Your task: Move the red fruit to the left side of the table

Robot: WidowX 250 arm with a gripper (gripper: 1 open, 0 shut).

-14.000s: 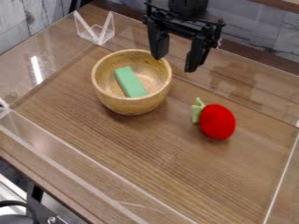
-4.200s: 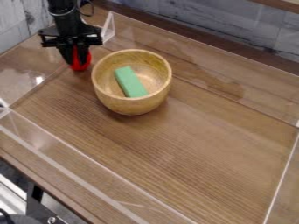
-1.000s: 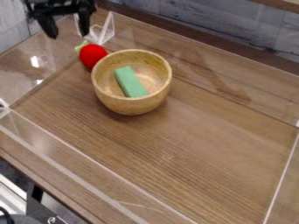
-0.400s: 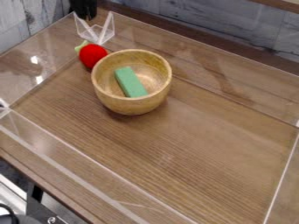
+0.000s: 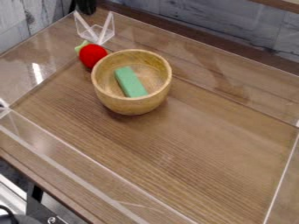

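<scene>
Red, rounded fruit (image 5: 93, 58) sits beside the wooden bowl (image 5: 147, 99), dark fingers (image 5: 84, 6) seemingly closed together.

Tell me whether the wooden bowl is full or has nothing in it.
Neither: the wooden bowl is partly filled. One green block lies inside, with bare wood showing around it.

At the top edge of my view I see just a scrap of the robot (image 5: 84, 7): a small, matte black piece, dark all over. Its outline is blocky, with an uneven lower end. From where I sit I make out no colour on it other than black, and the rest of its body lies outside my picture. Finer detail is too small for me to tell.
</scene>
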